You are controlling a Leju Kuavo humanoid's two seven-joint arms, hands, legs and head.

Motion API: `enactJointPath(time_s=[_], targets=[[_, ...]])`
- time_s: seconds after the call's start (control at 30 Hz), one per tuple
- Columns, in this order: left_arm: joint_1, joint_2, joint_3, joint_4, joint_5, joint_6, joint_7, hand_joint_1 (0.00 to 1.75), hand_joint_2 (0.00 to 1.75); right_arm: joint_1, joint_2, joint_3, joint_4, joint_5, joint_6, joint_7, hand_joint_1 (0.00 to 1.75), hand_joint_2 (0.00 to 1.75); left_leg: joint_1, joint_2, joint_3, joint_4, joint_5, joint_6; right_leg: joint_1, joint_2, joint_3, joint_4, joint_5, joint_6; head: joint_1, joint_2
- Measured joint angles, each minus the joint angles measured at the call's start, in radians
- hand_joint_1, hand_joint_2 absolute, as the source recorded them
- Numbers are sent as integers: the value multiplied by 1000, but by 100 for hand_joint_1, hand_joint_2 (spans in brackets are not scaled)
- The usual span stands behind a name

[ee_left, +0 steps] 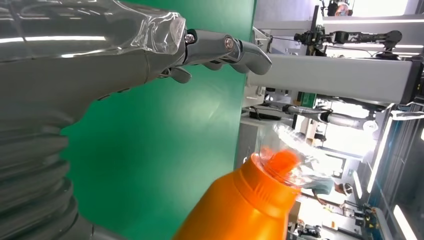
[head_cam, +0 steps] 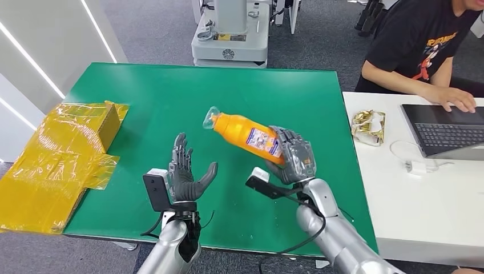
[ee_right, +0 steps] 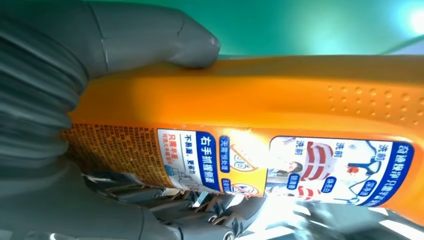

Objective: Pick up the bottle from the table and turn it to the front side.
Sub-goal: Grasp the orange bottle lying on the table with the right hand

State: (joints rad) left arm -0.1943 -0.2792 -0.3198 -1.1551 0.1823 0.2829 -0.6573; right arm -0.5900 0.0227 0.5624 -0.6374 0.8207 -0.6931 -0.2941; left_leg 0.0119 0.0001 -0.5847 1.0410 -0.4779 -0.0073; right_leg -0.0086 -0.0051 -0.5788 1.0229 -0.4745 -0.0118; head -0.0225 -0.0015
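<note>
Left hand (head_cam: 185,174) sits lower centre of the head frame, palm facing inward, fingers spread and holding nothing, likely staged to catch or support. Right hand (head_cam: 294,155), right of centre, is clamped round the base of the orange bottle (head_cam: 246,133), held tilted above the green surface (head_cam: 171,91), cap end pointing up-left; label partly showing, so rotation looks unfinished.

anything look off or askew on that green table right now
Nothing spilled or damaged. The orange bottle is tilted, held off the green table by the right hand. A crumpled yellow box hangs over the table's left edge, looking untidy.
</note>
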Motion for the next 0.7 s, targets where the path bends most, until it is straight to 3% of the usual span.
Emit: enactJointPath(time_s=[0.13, 0.3, 0.5, 0.7], targets=[[0, 0, 0, 0, -2, 4, -4, 0, 175, 121, 74, -186, -133, 71, -1, -133, 175, 175, 0, -2, -1, 0, 0, 0, 0, -2, -1, 0, 0, 0, 0, 0], [0, 0, 0, 0, -4, 5, -4, 0, 175, 187, 123, -325, -217, 70, -1, -162, 175, 175, 0, -1, -2, 0, 0, 0, 0, -1, -1, 0, 0, 0, 0, 0], [2, -1, 0, 0, -12, -10, 10, 0, 175, 248, 165, -391, -272, -16, -1, -246, 175, 175, 0, -1, -2, 0, 1, 1, 0, -1, -2, 0, 0, 0, 0, 0], [4, 0, -6, 0, 2, -127, 46, 0, 175, 323, 180, -386, -319, -89, 0, -188, 175, 175, 0, -1, -2, 0, 1, 1, 0, -1, -2, 0, 0, 0, 0, 0]])
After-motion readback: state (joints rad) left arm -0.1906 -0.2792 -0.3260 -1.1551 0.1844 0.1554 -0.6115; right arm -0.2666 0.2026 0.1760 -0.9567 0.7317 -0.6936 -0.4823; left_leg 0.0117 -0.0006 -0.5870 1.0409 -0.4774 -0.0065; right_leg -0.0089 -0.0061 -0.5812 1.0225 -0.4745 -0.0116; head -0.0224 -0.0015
